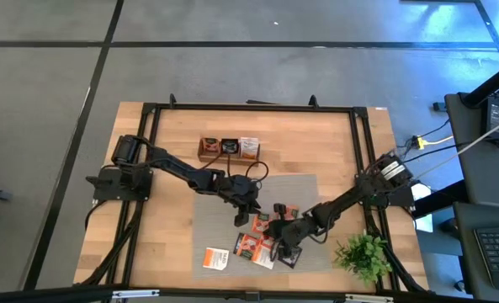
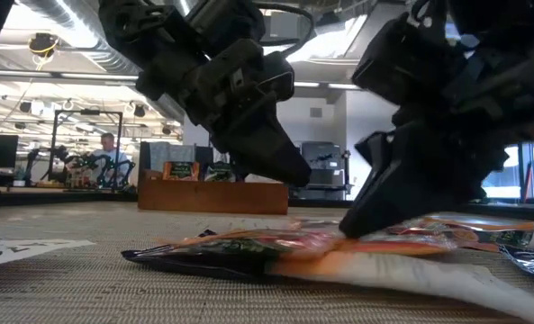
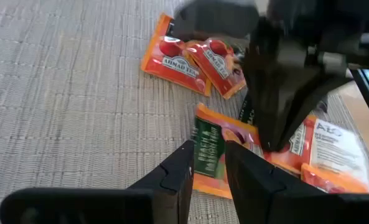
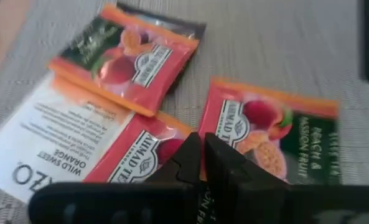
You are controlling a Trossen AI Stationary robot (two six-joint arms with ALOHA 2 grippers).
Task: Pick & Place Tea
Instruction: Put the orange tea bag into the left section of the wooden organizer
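Wooden tray point(image 1: 229, 150) at the table's far side already holds three sachets. Left gripper point(image 1: 240, 218), fingers slightly parted and empty, hovers beside the tea sachets point(image 1: 262, 240) scattered on the grey mat point(image 1: 224, 198). Right gripper point(image 1: 287, 250), pressed together, sits on the pile, nothing lifted. Most sachets left; plant point(image 1: 363, 252) untouched.
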